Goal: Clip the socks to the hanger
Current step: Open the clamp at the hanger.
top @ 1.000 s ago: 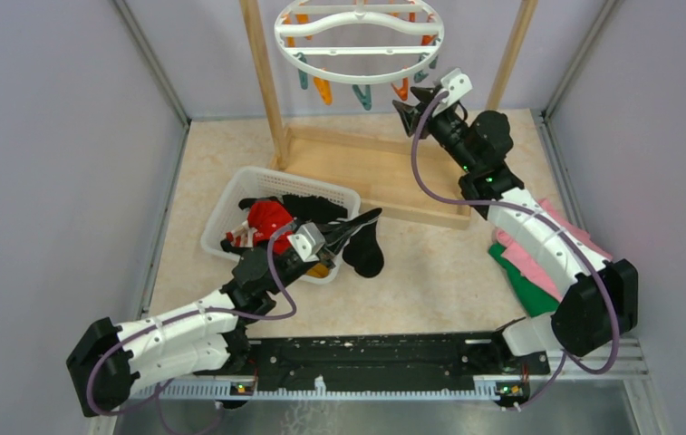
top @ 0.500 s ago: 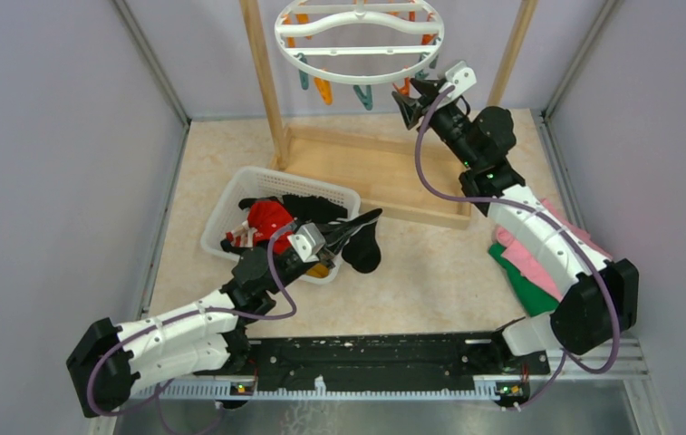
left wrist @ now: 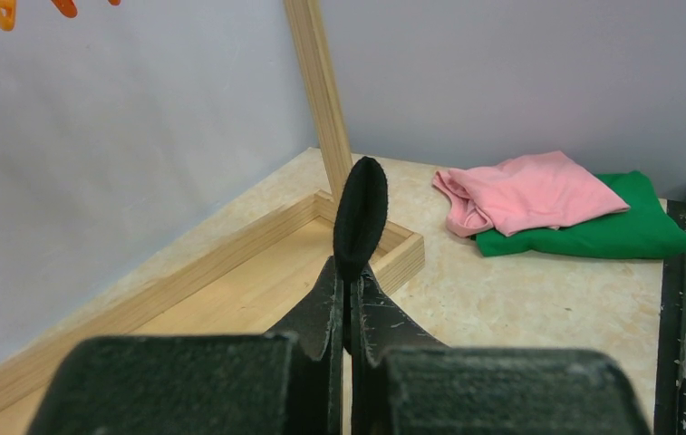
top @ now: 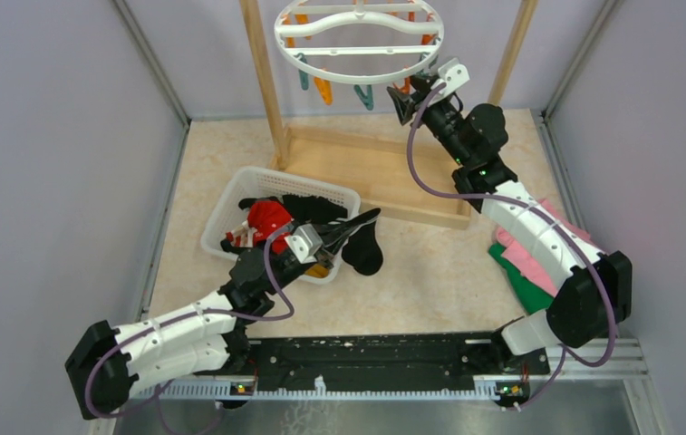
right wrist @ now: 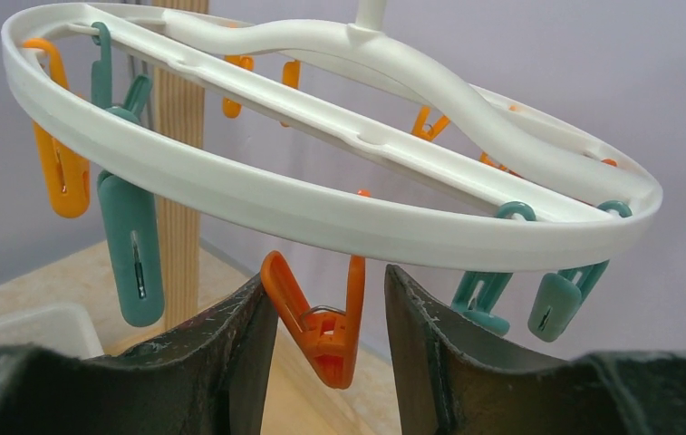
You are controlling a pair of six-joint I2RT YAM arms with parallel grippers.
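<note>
The white ring hanger (top: 357, 41) hangs at the top of the wooden rack, with orange and teal pegs under its rim. My right gripper (top: 409, 95) is open just below its right rim. In the right wrist view the fingers stand either side of one orange peg (right wrist: 321, 317) under the rim (right wrist: 339, 213); the left finger touches it. My left gripper (top: 343, 237) is shut on a black sock (top: 363, 249), which sticks up between the jaws in the left wrist view (left wrist: 360, 213). Other socks, red (top: 268, 217) and black, lie in the basket.
A white mesh basket (top: 248, 186) sits left of centre. The wooden rack base (top: 384, 177) and its posts stand at the back. Folded pink (top: 538, 263) and green (top: 525, 285) cloths lie at the right, under the right arm.
My right gripper has risen, closer under the hanger's rim, to the orange peg. The left arm and the black sock have barely moved.
</note>
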